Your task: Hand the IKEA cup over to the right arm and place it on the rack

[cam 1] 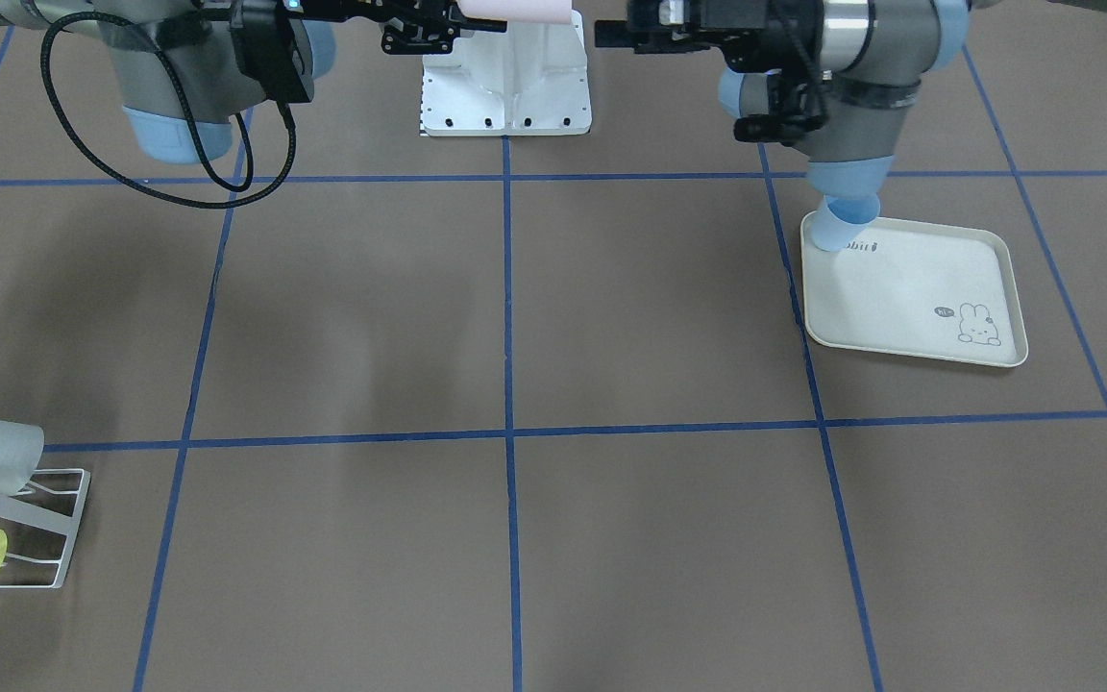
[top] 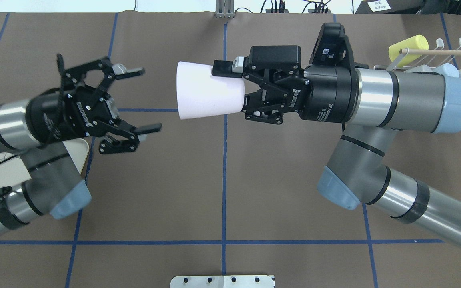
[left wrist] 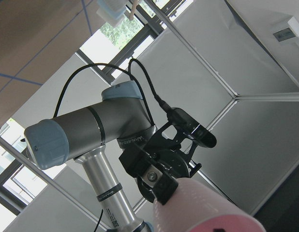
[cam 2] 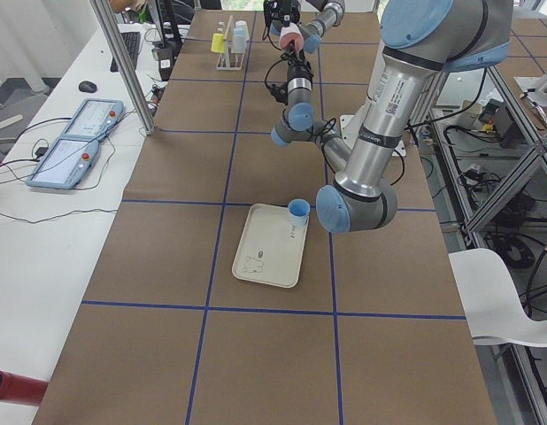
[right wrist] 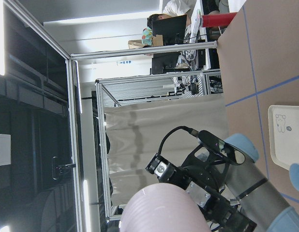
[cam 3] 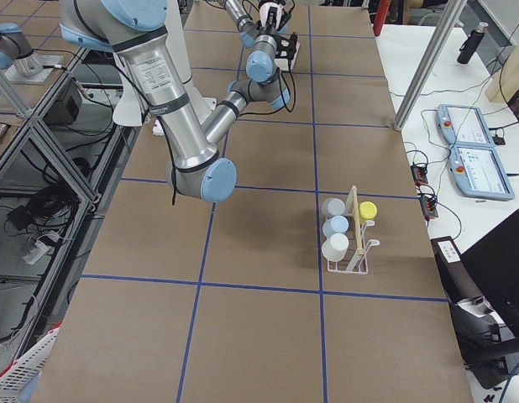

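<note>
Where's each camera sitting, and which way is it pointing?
Front: across the table, facing left arm and right arm.
Overhead: behind robot, looking down; left gripper, right gripper, cup.
Left side: table's left end; left arm near.
Right side: opposite end; right arm near.
Left wrist: faces right gripper.
Right wrist: faces left gripper.
Both wrists share the cup.

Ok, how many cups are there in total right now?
6. Pink cup in the right gripper; small blue cup on the tray; four on the rack: grey cup, pale blue cup, white cup, yellow cup. Others may be hidden.
</note>
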You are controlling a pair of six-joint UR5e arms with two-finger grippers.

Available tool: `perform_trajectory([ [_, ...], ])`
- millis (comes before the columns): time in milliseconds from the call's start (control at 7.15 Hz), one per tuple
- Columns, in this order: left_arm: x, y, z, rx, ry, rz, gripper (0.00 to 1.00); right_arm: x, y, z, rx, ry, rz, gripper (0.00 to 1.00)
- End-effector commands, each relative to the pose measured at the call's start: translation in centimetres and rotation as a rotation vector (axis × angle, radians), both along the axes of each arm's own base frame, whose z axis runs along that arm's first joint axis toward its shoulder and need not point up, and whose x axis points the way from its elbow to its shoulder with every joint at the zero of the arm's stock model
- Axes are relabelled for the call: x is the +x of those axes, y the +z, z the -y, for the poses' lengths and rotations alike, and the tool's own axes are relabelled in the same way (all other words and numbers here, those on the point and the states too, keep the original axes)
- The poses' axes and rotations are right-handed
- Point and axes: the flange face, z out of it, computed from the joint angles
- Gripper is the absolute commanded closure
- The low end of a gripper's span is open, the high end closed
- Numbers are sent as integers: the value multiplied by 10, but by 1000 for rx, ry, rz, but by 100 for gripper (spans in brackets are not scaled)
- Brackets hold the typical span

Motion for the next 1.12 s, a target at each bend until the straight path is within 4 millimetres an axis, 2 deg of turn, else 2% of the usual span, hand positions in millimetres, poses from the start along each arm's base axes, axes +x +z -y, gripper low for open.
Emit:
perform_trajectory([
  [0, -81, 22, 60, 120, -117, 386, 0, 27, 15, 49, -62, 165, -135, 85],
  [140, -99, 32, 73, 218, -187, 522, 0, 31, 20, 66, -55, 243, -243, 85],
  [280, -121, 46, 93, 242, -263, 637, 0, 43, 33, 92, -42, 322, -402, 85],
  [420, -131, 53, 103, 284, -293, 732, 0, 55, 43, 119, -22, 380, -572, 82],
  [559, -137, 76, 106, 342, -322, 827, 0, 70, 56, 145, 2, 429, -754, 82],
  [699, -133, 98, 114, 392, -333, 939, 0, 100, 72, 177, 34, 455, -952, 82],
  [839, -138, 128, 117, 441, -336, 1050, 0, 143, 86, 204, 81, 456, -1134, 82],
  [979, -146, 157, 119, 505, -343, 1148, 0, 174, 105, 222, 163, 441, -1284, 82],
])
